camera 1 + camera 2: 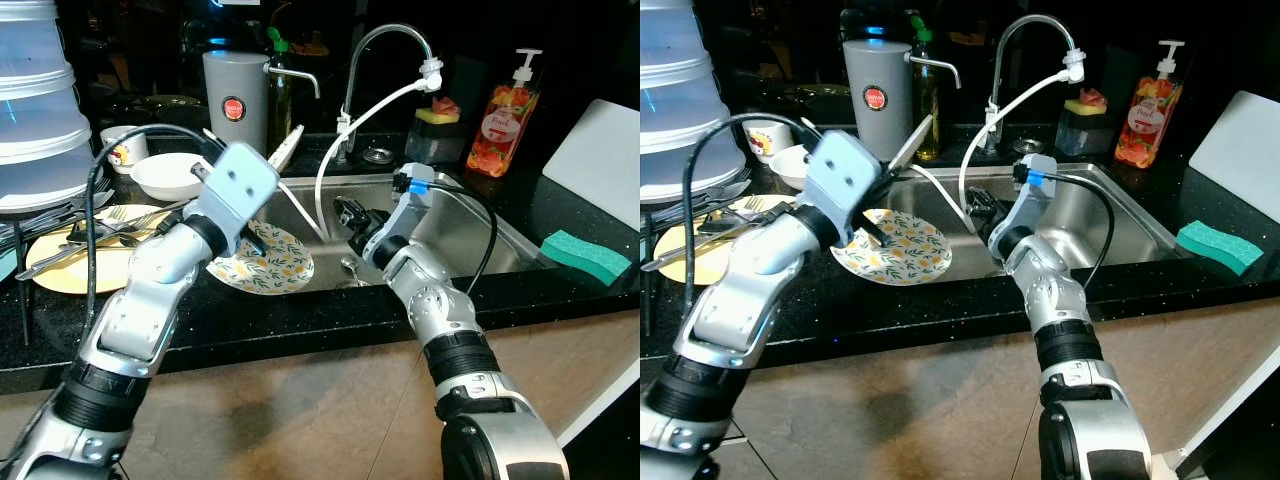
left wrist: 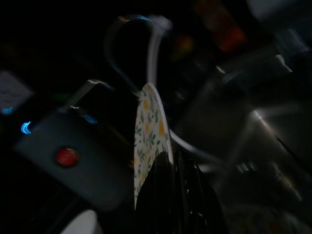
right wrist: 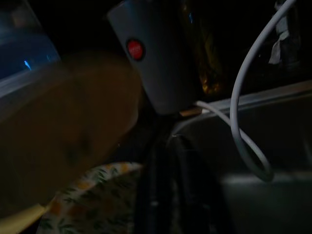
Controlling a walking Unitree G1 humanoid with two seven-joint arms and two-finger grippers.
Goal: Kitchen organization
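Left end effector (image 1: pixel 258 243) pinching rim of patterned plate (image 1: pixel 268 262), holding it tilted over sink (image 1: pixel 500 235) edge, beside surface. Right end effector (image 1: pixel 350 214) hovering above sink, finger state unclear. Step: moving plate. Next: bringing it to right end effector to grip its rim, avoiding white hose (image 1: pixel 330 170).

A black speckled counter (image 1: pixel 300 325) is seen, with a steel sink (image 1: pixel 500 240) set into it. On its left part are laid a yellow plate (image 1: pixel 70 265) bearing forks, a white bowl (image 1: pixel 168 175) and a small cup (image 1: pixel 125 147), while a grey canister (image 1: pixel 236 100) and a dark bottle (image 1: pixel 279 90) are stood behind the sink (beside the tap (image 1: pixel 385 45)). To the right are placed a soap dispenser (image 1: pixel 507 115), a green sponge (image 1: pixel 586 255) and a white board (image 1: pixel 600 160).
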